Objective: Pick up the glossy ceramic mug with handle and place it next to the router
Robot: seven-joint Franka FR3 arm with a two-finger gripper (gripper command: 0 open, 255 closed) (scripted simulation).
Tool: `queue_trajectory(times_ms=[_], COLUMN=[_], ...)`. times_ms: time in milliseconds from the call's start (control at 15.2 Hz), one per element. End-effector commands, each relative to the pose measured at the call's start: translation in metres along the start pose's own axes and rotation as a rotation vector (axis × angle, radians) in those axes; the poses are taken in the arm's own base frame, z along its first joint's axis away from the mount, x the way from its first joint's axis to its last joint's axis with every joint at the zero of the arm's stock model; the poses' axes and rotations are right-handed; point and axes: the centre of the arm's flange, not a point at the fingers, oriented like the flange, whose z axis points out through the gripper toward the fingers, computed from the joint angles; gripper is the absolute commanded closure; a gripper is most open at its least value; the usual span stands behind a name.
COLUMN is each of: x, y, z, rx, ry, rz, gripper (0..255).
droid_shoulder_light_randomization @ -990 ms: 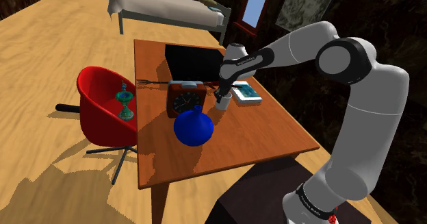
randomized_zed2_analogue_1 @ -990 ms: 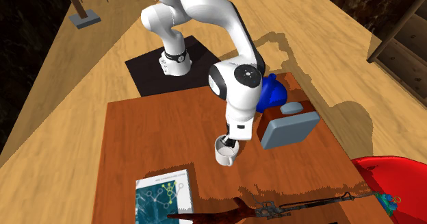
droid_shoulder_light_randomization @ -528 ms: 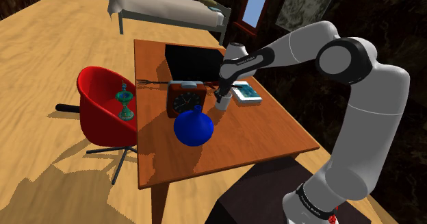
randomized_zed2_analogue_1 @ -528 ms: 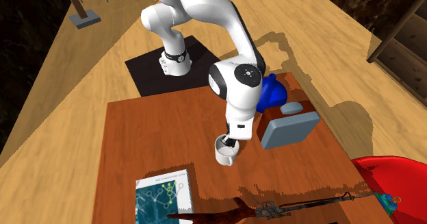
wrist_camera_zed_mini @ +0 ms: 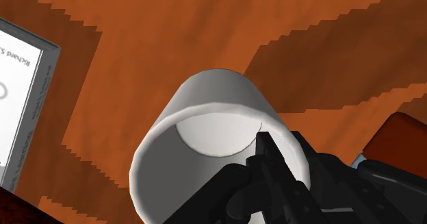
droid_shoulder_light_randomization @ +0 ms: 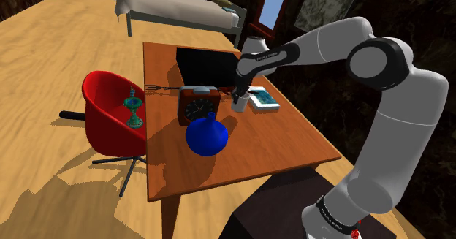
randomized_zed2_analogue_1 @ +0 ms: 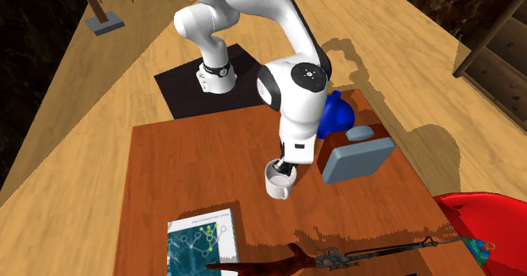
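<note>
The grasp was judged done. The glossy pale-grey cylindrical mug (wrist_camera_zed_mini: 205, 120) was pinched at its rim by the all-black two-fingered tool (wrist_camera_zed_mini: 263, 164), with one finger inside the mouth and the other against the outer wall. The lift was judged barely begun. Whether the base was clear of the red-brown wooden surface (droid_shoulder_light_randomization: 256, 142) could not be told. The carry and the setting-down were left to be done.

The red-framed clock with a dark dial (droid_shoulder_light_randomization: 196, 107) was taken as the landmark. In the shoulder view the mug (droid_shoulder_light_randomization: 239, 106) was seen just beside the clock, on the side toward the white-and-teal book (droid_shoulder_light_randomization: 263, 100). It was held directly under the tool (droid_shoulder_light_randomization: 237, 96), with its mouth turned up toward the wrist. A flat black box (droid_shoulder_light_randomization: 207, 66), taken to be the router, was seen behind the clock, on the side away from the round blue vase (droid_shoulder_light_randomization: 206, 137).

In the second exterior view the mug (randomized_zed2_analogue_1: 277, 186) was likewise seen under the tool (randomized_zed2_analogue_1: 283, 166). A short move from beside the clock toward the black box was judged to be what remained.
</note>
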Motion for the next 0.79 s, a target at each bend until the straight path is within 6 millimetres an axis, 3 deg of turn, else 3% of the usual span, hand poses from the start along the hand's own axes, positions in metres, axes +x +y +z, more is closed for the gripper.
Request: queue_trajectory(times_ms=[0, 726], x=[0.0, 0.002], y=[0.0, 0.004], z=[-0.01, -0.068], rx=[0.0, 0.0], ry=[0.0, 0.0], rz=[0.0, 0.0], gripper=[255, 255])
